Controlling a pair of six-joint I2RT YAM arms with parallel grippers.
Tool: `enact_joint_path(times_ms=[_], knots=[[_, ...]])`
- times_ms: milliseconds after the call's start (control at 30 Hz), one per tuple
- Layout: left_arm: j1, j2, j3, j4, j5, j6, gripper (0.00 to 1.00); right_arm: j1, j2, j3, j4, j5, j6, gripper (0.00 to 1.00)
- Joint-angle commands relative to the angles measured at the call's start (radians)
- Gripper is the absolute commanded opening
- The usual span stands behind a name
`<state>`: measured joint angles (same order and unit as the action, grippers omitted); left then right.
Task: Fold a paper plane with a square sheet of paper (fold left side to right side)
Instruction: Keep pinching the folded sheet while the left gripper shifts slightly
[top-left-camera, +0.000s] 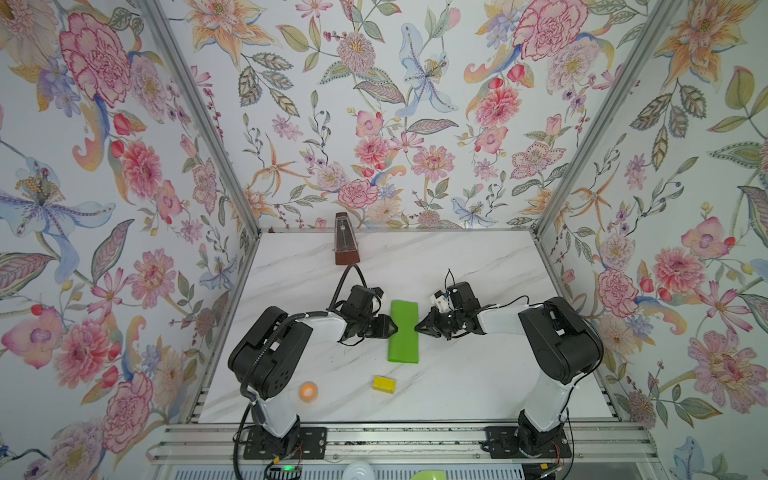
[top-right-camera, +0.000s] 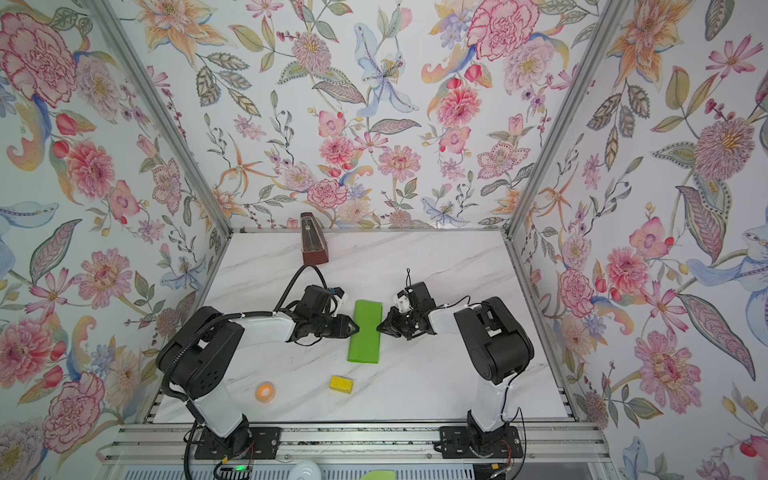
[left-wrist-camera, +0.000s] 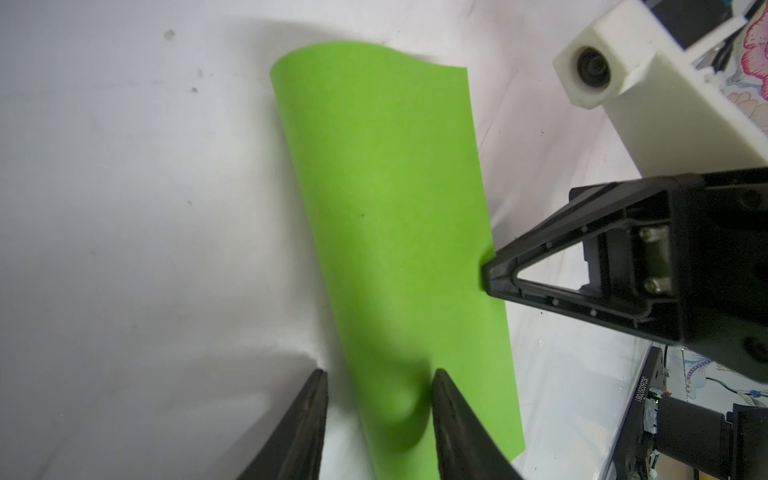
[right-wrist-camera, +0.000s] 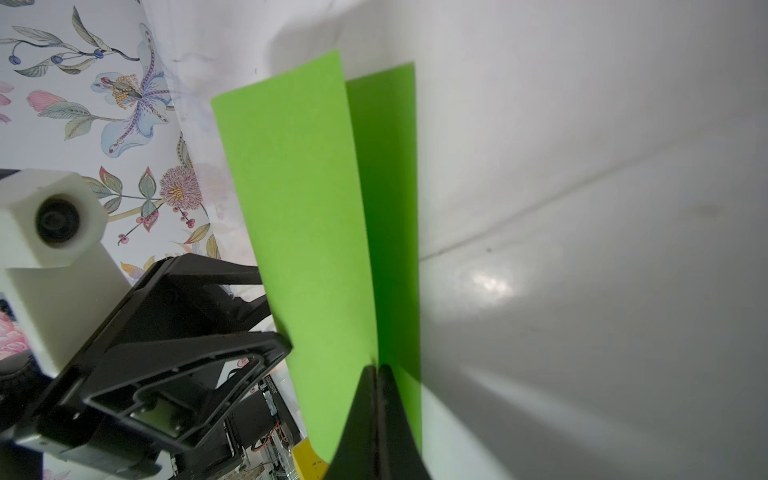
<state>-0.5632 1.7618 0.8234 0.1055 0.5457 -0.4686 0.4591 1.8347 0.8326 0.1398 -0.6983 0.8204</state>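
1. Nearest the front edge of the worktop (top-left-camera: 478, 386) there's a little orange roll (top-left-camera: 308, 392) towards the front left corner, right by the left arm's base. A yellow block (top-left-camera: 384, 384) sits about mid-front. Neither touches anything.
2. Just behind the block, mid-worktop, lies the square sheet of paper (top-left-camera: 404, 331). It's already flopped left-over-right into a tall narrow strip, with the long side running front to back.
3. The left claw (top-left-camera: 392, 328) sits at the strip's left, folded side. Its jaws are spread part way. In its wrist view one finger (left-wrist-camera: 451, 419) is over the paper and the other is over bare marble, so it's holding nothing.
4. The right claw (top-left-camera: 417, 328) is pressed together, with its tip touching the strip's free right edge. In its wrist view the tip sits right where the upper flap ends. Can't tell if any paper is actually caught between the jaws.
5. My read on progress: the first half-fold is laid over but looks soft. The fold side is rounded rather than creased, and a band of the lower layer shows past the upper flap, so the edges don't quite match. That crease needs pressing down, and then all the nose and wing folds are left. No plane yet.
6. At the back edge there's a brown metronome (top-left-camera: 344, 241), well apart from everything. Nothing's really in the way. The block is the only thing near, just off the strip's front end.
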Motion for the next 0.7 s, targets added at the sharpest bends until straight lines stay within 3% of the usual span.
enact_joint_path(times_ms=[0,667], knots=[[-0.005,0.010,0.002,-0.009,0.012,-0.001,0.44,0.009,-0.018,0.003,0.003,0.008,0.010,0.00],[-0.005,-0.001,-0.004,-0.012,0.005,0.001,0.43,0.006,0.055,-0.016,0.010,0.025,-0.007,0.00]])
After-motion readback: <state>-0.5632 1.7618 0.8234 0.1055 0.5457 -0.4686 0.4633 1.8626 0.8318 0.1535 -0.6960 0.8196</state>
